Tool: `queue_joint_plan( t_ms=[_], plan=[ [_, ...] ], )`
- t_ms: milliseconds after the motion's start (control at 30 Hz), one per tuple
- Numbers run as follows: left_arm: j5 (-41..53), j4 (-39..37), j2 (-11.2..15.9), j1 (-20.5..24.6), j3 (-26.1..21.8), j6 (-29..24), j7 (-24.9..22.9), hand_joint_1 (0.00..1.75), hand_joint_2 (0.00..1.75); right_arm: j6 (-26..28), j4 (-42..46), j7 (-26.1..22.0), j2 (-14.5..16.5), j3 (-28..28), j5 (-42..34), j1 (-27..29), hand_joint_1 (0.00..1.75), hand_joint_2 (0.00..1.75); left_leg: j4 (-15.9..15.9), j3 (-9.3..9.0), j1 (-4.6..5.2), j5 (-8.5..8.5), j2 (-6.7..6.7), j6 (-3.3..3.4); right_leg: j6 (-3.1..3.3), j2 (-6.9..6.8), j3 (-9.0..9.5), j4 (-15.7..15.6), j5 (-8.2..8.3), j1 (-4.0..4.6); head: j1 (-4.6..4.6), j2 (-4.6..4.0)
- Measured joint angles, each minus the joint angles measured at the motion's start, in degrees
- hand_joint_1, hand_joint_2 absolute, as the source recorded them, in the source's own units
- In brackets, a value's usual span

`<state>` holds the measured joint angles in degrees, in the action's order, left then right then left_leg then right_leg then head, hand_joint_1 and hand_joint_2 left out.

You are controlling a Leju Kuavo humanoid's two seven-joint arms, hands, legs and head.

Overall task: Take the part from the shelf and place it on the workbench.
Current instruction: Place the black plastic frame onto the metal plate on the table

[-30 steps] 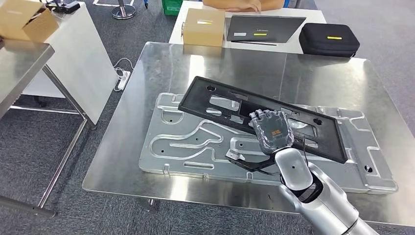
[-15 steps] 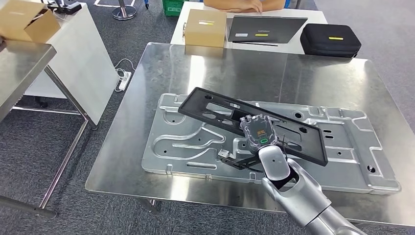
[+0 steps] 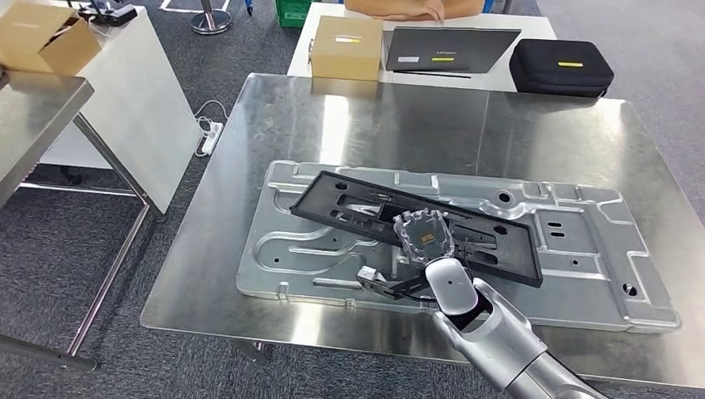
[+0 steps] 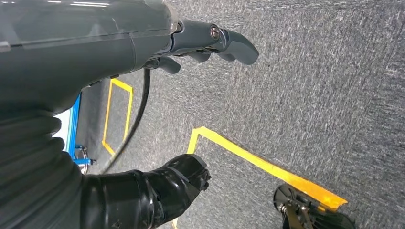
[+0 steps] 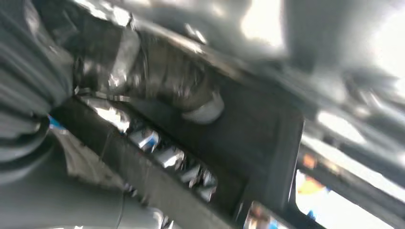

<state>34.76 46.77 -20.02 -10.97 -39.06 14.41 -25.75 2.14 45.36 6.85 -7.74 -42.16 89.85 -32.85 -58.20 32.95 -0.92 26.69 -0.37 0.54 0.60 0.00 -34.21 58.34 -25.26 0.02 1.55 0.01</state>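
A long black plastic frame part lies slanted across the silver stamped metal panel on the steel workbench. My right hand grips the frame near its middle, arm coming in from the lower right. In the blurred right wrist view the thumb presses on the black frame. My left hand hangs over grey carpet, fingers curled in a little, holding nothing.
Behind the workbench stands a white table with a cardboard box, a grey laptop and a black case. A person's arm rests at its far edge. A metal shelf with a box stands left.
My right hand has drawn back toward me and leftward, lowering the black frame until it lies nearly flat on the metal panel.
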Motion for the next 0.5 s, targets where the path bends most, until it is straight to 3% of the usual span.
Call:
queue_joint_plan(
  t_ms=[67, 167, 200, 233, 267, 300, 367, 433, 500],
  plan=[
    [0.0, 0.1, 0.1, -0.1, 0.1, 0.0, 0.0, 0.00, 1.75, 0.0, -0.4, -0.2, 0.3, -0.2, 0.0, -0.2, 1.75, 1.75, -2.3, 0.83, -0.04, 1.77, 0.04, -0.42, 0.77, -0.08, 0.55, -0.8, 0.31, -0.27, 0.03, 0.00],
    [0.1, 0.2, 0.2, -0.2, 0.2, 0.1, 0.0, 0.00, 1.75, 0.0, -1.0, -0.5, 0.6, -0.4, 0.0, -0.4, 1.75, 1.75, -12.7, 5.62, -0.07, 6.92, 0.05, -0.70, 1.35, -0.14, 0.78, -1.0, 0.36, -0.27, 0.07, -0.01],
    [0.3, 0.2, 0.2, -0.2, 0.2, 0.2, 0.0, 0.00, 1.75, 0.1, -1.2, -0.5, 0.8, -0.4, 0.0, -0.4, 1.31, 1.31, -15.3, 6.92, -0.08, 7.62, 0.05, -0.79, 1.37, -0.11, 0.79, -1.0, 0.33, -0.24, 0.07, -0.01],
    [0.6, 0.2, 0.2, -0.3, 0.2, 0.5, 0.0, 0.00, 1.75, 0.2, -1.4, -0.6, 0.9, -0.4, 0.0, -0.4, 0.87, 0.87, -16.0, 7.29, -0.10, 7.19, 0.06, -0.86, 1.37, -0.04, 0.84, -1.0, 0.27, -0.22, 0.07, -0.01],
    [0.9, 0.2, 0.3, -0.3, 0.1, 0.8, 0.0, 0.00, 1.75, 0.3, -1.7, -0.6, 1.0, -0.4, 0.0, -0.4, 0.44, 0.44, -14.6, 6.67, -0.13, 5.83, 0.06, -0.88, 1.32, 0.04, 0.94, -0.9, 0.20, -0.24, 0.07, -0.01],
    [1.4, 0.2, 0.3, -0.3, 0.1, 1.1, 0.0, 0.00, 1.75, 0.5, -1.9, -0.6, 1.1, -0.4, 0.0, -0.6, 0.00, 0.00, -10.9, 4.92, -0.15, 3.64, 0.07, -0.83, 1.18, 0.14, 1.05, -0.8, 0.06, -0.26, 0.07, -0.01],
    [2.3, 0.2, 0.3, -0.2, 0.1, 1.6, 0.0, 0.00, 1.75, 0.9, -2.5, -0.6, 1.2, -0.4, 0.0, -0.9, 0.00, 0.00, -3.4, 1.36, -0.11, 0.71, 0.03, -0.58, 0.69, 0.35, 1.02, -0.2, -0.32, -0.16, 0.06, -0.01],
    [3.0, 0.2, 0.3, -0.1, -0.1, 1.8, 0.1, 0.00, 1.75, 1.3, -2.9, -0.2, 1.3, -0.5, 0.0, -1.3, 0.00, 0.00, -0.4, 0.04, 0.06, 0.17, -0.02, -0.20, 0.11, 0.50, 0.72, 0.2, -0.50, 0.03, 0.02, -0.01],
    [3.1, 0.2, 0.3, 0.0, -0.1, 1.7, 0.1, 0.00, 0.87, 2.0, -3.2, 0.7, 1.3, -0.6, 0.0, -1.5, 0.00, 0.00, -0.2, 0.02, 0.06, -0.05, 0.05, 0.32, -0.42, 0.63, 0.57, 0.2, -0.52, 0.03, -0.01, -0.01]
  ],
)
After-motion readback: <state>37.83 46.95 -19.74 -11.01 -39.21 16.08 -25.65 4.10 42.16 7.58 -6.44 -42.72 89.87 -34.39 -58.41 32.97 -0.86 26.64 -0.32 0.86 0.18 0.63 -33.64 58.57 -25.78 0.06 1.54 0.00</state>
